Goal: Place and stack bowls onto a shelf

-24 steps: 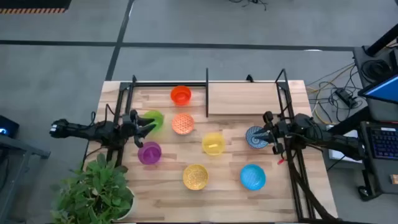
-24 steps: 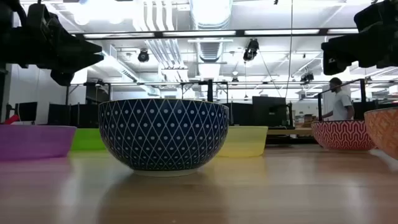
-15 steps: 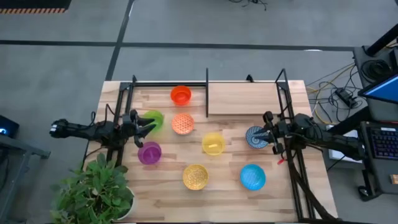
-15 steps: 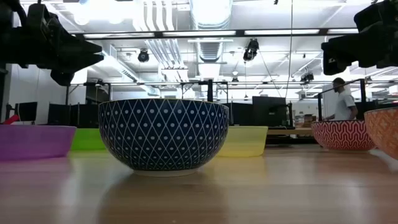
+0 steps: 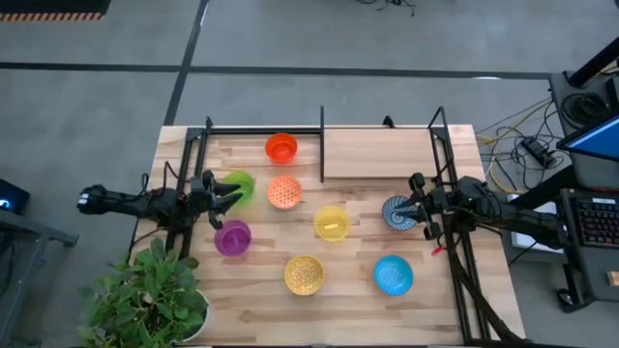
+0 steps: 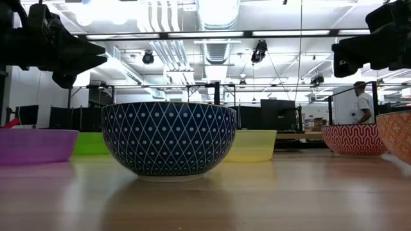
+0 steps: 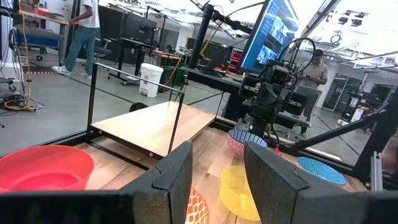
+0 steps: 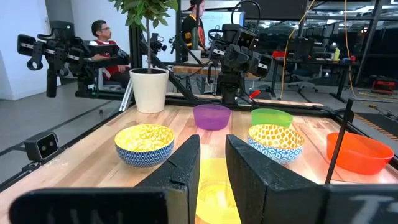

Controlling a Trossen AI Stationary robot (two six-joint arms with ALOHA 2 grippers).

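Nothing on the table has moved since the earlier frames; both arms hold position, and only a person (image 6: 363, 102) in the room behind has shifted. The left gripper (image 5: 230, 194) waits over the green bowl (image 5: 239, 186) with jaws open and empty, and the right gripper (image 5: 411, 207) hangs at the blue-and-white bowl (image 5: 396, 214), jaws slightly parted, holding nothing. The shelf (image 5: 377, 153) lies bare at the far edge, with the red bowl (image 5: 281, 148) just beside it; the orange (image 5: 283, 192), yellow (image 5: 332, 223), purple (image 5: 232, 238), gold (image 5: 304, 275) and light blue (image 5: 393, 275) bowls sit apart, unstacked, and a potted plant (image 5: 145, 300) crowds the left arm's near side.
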